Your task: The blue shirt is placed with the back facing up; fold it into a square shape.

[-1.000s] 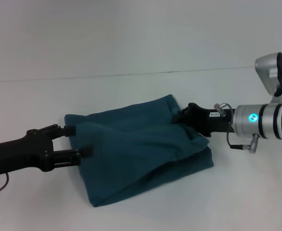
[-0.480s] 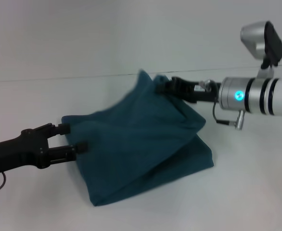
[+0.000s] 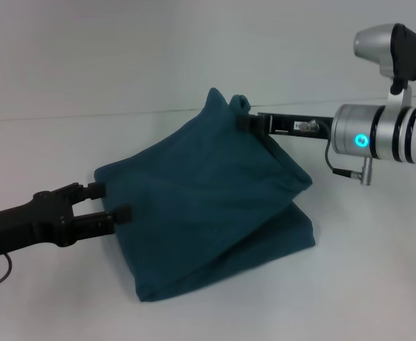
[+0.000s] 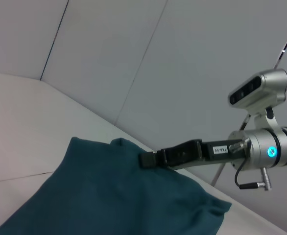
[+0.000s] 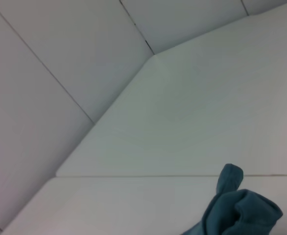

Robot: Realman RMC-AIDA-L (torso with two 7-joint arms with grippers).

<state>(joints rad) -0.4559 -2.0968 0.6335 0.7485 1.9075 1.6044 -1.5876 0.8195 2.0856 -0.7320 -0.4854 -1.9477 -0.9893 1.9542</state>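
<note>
Teal blue shirt (image 3: 208,213), pinched corner raised by right hand (image 3: 242,122)

The blue shirt (image 3: 208,227) lay folded on the surface (image 3: 66,298), near the middle of the scene. The right end effector (image 3: 245,122) came in from the right and gripped the shirt's far edge, raised above the surface. The left end effector (image 3: 112,202) reached in from the left, its fingers (image 3: 121,213) parted and hovering above the shirt's left edge
</note>
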